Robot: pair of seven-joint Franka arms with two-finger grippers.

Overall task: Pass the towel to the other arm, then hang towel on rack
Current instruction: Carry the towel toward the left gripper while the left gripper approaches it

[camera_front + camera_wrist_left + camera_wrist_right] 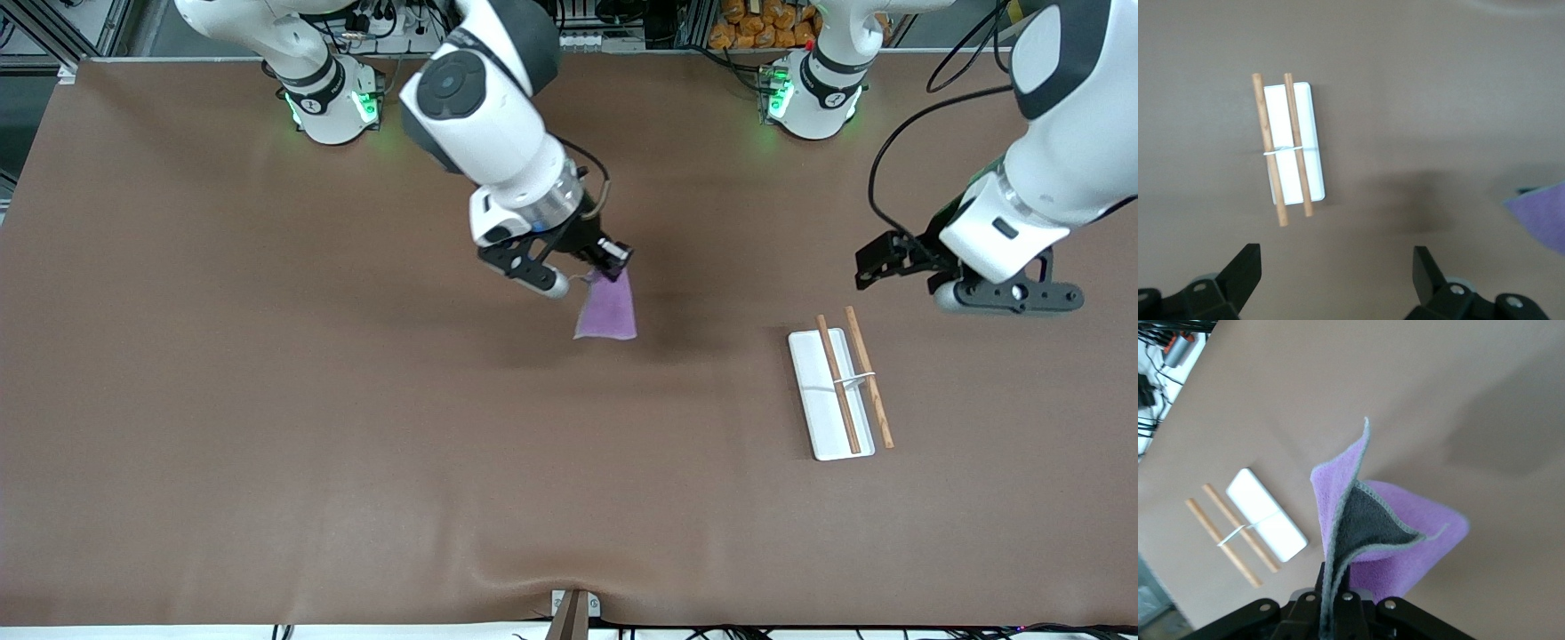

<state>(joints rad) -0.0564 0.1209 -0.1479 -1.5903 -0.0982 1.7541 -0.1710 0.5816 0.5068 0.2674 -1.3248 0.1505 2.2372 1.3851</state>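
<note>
A: Currently, where is the towel (607, 307)?
B: Pinched by one edge in the closed right gripper (613, 260), hanging over mid-table, purple side out, grey inside the fold.
A: Left gripper (1337, 265)?
B: Fingers spread wide, nothing held, hovering near the rack (839, 381) at the left arm's end of the table (267, 400).

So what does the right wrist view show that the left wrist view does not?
Only the right wrist view shows the right gripper shut on the towel, and the towel's dark grey side folded between purple.

Only the left wrist view shows the left gripper, open and holding nothing, over bare table.

Both show the rack, a white base with two wooden rods, and the purple towel, of which the left wrist view catches only a corner.
</note>
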